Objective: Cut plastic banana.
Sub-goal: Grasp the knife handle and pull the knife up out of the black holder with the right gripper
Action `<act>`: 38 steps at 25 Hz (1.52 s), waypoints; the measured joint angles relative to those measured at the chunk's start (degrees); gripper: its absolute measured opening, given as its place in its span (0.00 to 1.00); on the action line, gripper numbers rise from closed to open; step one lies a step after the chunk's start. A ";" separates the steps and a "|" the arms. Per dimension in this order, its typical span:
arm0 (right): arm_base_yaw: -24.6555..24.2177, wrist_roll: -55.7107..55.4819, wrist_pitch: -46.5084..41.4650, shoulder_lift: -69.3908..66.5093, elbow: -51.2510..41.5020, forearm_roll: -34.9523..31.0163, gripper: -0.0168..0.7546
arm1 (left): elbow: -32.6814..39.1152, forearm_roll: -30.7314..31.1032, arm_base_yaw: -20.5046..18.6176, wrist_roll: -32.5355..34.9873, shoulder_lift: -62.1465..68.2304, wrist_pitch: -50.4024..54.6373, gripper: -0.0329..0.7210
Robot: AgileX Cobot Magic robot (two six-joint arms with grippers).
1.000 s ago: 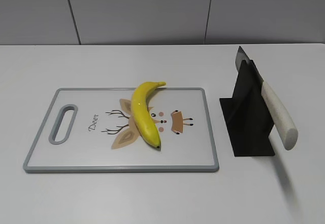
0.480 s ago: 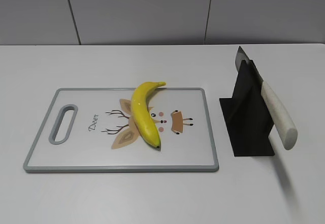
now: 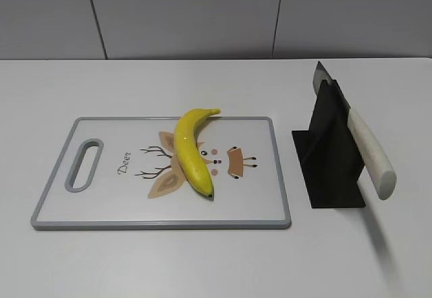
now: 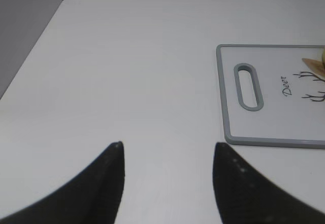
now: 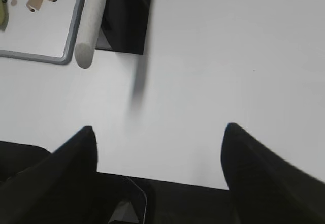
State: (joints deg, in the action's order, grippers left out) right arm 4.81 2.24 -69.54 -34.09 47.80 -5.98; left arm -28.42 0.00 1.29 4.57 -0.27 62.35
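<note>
Looking across the white tabletop (image 3: 216,257), we are seeing nothing of the task begun yet: both arms are hanging back, out of the exterior view, and the knife is untouched. The grey-rimmed cutting board (image 3: 61,176) with its deer drawing is lying flat at the centre-left, and the plastic banana (image 3: 190,151) is resting on it, stem reaching the far rim and dark tip pointing toward us, whole and uncut. Just right of the board, the black knife stand (image 3: 331,159) is holding the knife (image 3: 368,151) at a slant, its pale handle jutting toward the near right.

We are judging the step in hand to be the approach. The right gripper (image 5: 157,148) is hovering above bare tabletop with its jaws spread wide and nothing between them, the knife handle up and to its left. The left gripper (image 4: 167,155) is also standing open and empty, well short of the board's handle slot. Next, we are expecting the right gripper to need to close on the handle and lift it clear of the stand, while the left one is steadying the banana. Nothing is blocking either path; the stand itself could tip or drag.
</note>
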 joint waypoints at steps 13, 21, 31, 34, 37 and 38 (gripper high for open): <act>0.92 -1.35 -0.01 -23.20 10.96 -7.88 0.78 | 0.00 -0.31 0.00 0.00 0.00 0.00 0.76; 8.98 -2.24 0.10 -36.86 16.28 -7.16 0.78 | 0.00 -0.31 0.00 0.00 0.00 0.00 0.75; 16.95 -10.48 0.10 -50.53 16.94 0.24 0.75 | 0.00 -0.31 0.00 0.00 0.00 0.00 0.75; 17.02 -11.48 0.15 -52.40 16.94 0.29 0.70 | 0.00 -0.31 0.00 0.00 0.00 0.00 0.75; 17.02 -12.14 0.47 -54.22 16.94 0.29 0.68 | 0.00 -0.31 0.00 0.00 0.00 0.00 0.75; 17.02 -12.42 0.86 -54.89 16.94 0.29 0.68 | 0.00 -0.31 0.00 0.00 0.00 0.00 0.75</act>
State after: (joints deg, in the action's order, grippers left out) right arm 21.83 -10.18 -68.68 -88.97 64.74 -5.69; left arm -28.42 -0.31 1.29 4.57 -0.27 62.35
